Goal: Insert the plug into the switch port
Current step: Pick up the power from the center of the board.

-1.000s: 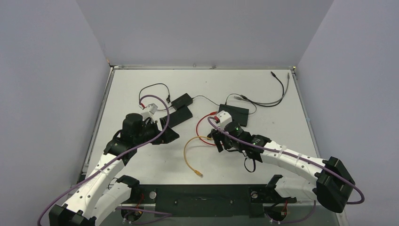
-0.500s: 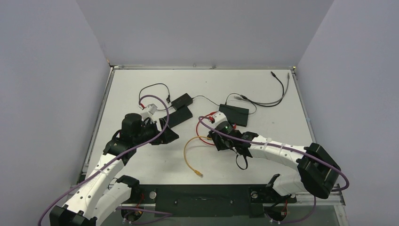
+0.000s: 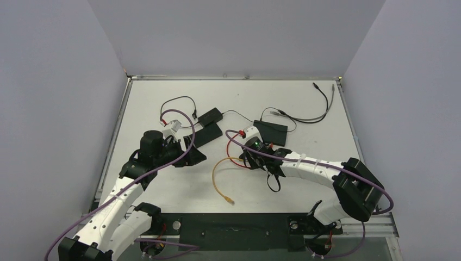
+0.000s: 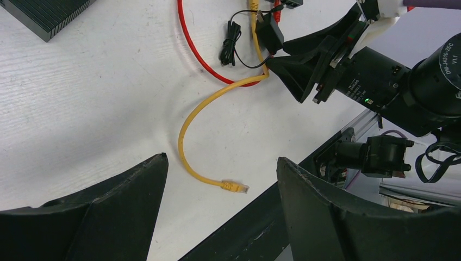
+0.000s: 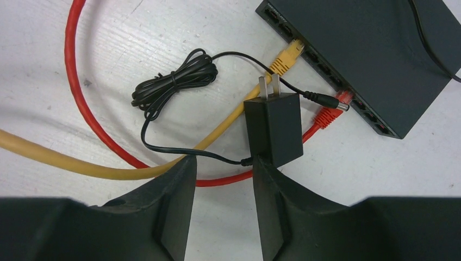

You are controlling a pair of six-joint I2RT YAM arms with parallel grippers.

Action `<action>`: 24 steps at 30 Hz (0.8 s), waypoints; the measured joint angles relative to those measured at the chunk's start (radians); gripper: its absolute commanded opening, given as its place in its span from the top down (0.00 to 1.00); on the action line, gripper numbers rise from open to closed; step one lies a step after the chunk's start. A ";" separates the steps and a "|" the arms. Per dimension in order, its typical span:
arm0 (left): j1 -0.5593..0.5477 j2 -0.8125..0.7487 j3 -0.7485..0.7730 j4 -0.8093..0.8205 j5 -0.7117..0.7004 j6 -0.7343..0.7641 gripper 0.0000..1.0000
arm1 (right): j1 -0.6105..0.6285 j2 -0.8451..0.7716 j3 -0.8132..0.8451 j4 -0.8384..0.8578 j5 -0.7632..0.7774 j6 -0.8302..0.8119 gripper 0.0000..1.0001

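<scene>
Nearest the table point(image 3: 163, 185) edge lies the loose plug point(image 3: 231, 202) on the free end of the yellow cable point(image 3: 217, 173), well apart from both arms: about five o'clock from the left gripper point(image 3: 190, 155) and seven o'clock from the right gripper point(image 3: 251, 160). The left's jaws stand wide and empty. The right's are set narrower with nothing between them, their tips just short of a black adapter point(image 5: 272, 128) at one o'clock. Beyond that sits the switch point(image 5: 380, 65), with the yellow cable's other end and a red cable point(image 5: 73, 81) already seated; ports between them look free.

I'd guess the plug is light, hard plastic with a fragile latch tab, on a springy lead that will tug back. It is best pinched across its flat sides, just behind the nose.
</scene>
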State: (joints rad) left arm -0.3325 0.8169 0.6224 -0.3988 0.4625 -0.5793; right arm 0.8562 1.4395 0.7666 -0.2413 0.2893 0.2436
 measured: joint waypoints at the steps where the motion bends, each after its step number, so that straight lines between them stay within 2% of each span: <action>1: 0.001 0.000 0.000 0.000 0.000 0.000 0.29 | 0.000 0.008 0.004 0.001 0.003 0.001 0.63; 14: 0.008 0.005 0.000 0.000 0.015 0.000 0.29 | -0.012 0.083 0.025 0.010 0.014 0.004 0.74; 24: 0.014 0.009 0.000 0.000 0.018 0.000 0.29 | -0.013 0.119 0.050 0.041 0.016 0.003 0.91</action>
State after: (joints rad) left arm -0.3187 0.8261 0.6224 -0.3985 0.4805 -0.5793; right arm 0.8436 1.5589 0.8162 -0.2001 0.3058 0.2466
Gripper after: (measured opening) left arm 0.712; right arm 0.130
